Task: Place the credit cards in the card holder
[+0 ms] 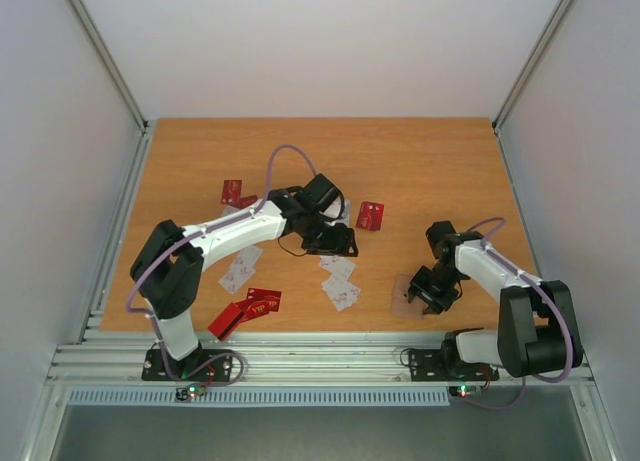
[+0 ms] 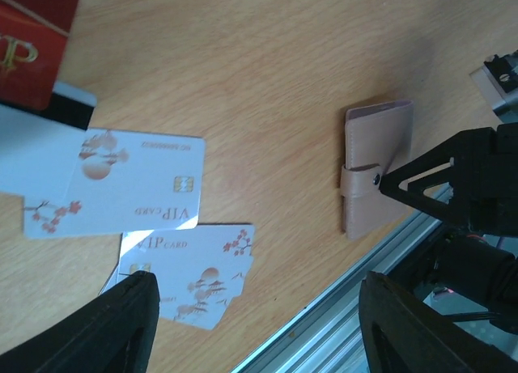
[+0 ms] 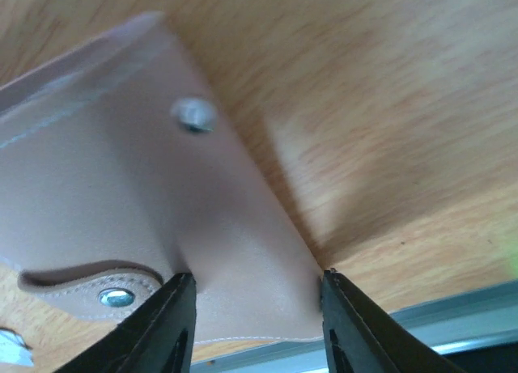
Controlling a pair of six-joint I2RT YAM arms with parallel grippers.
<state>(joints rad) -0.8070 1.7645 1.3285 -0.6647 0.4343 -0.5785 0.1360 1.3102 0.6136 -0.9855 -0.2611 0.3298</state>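
Note:
The tan card holder point(image 1: 405, 299) lies closed, strap unsnapped, by the table's front edge on the right; it also shows in the left wrist view point(image 2: 376, 167). My right gripper point(image 1: 432, 293) is closing on its end: in the right wrist view the gripper point(image 3: 257, 280) has one finger over the holder point(image 3: 121, 187) and the other at its edge. My left gripper point(image 1: 340, 243) hovers mid-table, open wide and empty point(image 2: 259, 286), above white credit cards point(image 2: 133, 187) point(image 2: 198, 272). White cards point(image 1: 340, 293) and red cards point(image 1: 262, 303) lie scattered.
More red cards lie at the back left point(image 1: 232, 192), in the middle point(image 1: 370, 215) and near the left arm's base point(image 1: 225, 319). White cards point(image 1: 240, 271) lie under the left arm. The metal rail point(image 1: 320, 356) borders the table's front edge, close to the holder.

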